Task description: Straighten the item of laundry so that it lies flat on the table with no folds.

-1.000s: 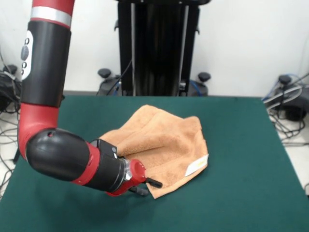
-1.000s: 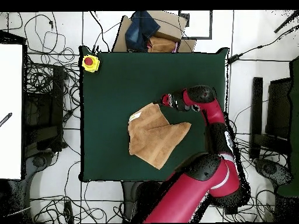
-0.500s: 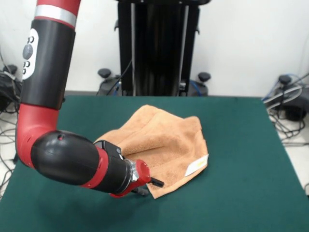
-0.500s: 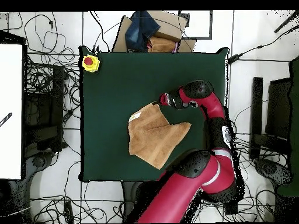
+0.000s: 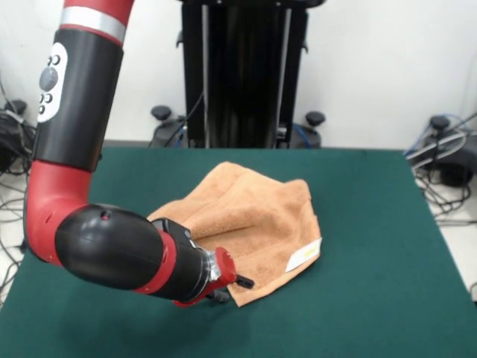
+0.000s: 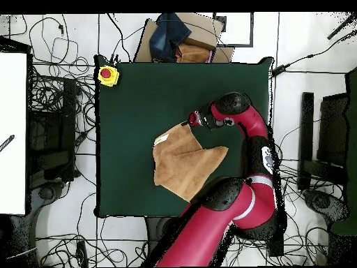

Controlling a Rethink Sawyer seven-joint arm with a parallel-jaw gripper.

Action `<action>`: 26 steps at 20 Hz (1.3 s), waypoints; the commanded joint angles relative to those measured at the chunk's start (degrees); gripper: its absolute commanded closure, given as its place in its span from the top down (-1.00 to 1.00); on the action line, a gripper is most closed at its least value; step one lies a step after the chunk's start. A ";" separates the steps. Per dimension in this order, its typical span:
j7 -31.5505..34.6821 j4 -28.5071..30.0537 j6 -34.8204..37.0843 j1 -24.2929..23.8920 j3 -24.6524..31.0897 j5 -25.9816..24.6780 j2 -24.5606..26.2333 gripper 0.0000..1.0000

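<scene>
The jaws stand apart in the front view: only short black tips of the gripper (image 5: pixel 237 287) show past the red wrist collar, right at the towel's near corner, and from above the gripper (image 6: pixel 188 123) is a small dark point at that same corner.

Behind it the arm (image 5: pixel 112 253) is a thick, glossy cylinder of black and red, bent at a rounded elbow and lying low over the table's front left part in the front view; its upper section rises straight up with a silver band and a grey button panel.

The item of laundry (image 5: pixel 257 224) is a peach-orange terry towel with a nubbly, looped pile. It lies near the middle of the table (image 5: pixel 373 283), not flat: one part is folded over another, giving an uneven, roughly triangular outline with soft raised ridges along the fold. A small white label (image 5: pixel 302 258) sits at its right near edge in the front view.

From above, the towel (image 6: pixel 185 164) reads as an irregular wedge. The table's cover is a matte, dark green, felt-like sheet, rectangular. A yellow box with a red button (image 6: pixel 107 75) sits at one table corner.
</scene>
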 commanded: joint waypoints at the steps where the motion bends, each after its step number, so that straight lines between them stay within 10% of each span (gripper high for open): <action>1: -8.56 1.23 -43.24 -7.23 -14.40 -24.12 17.18 1.00; 26: -31.95 5.25 -29.29 -21.68 1.40 -11.06 22.15 1.00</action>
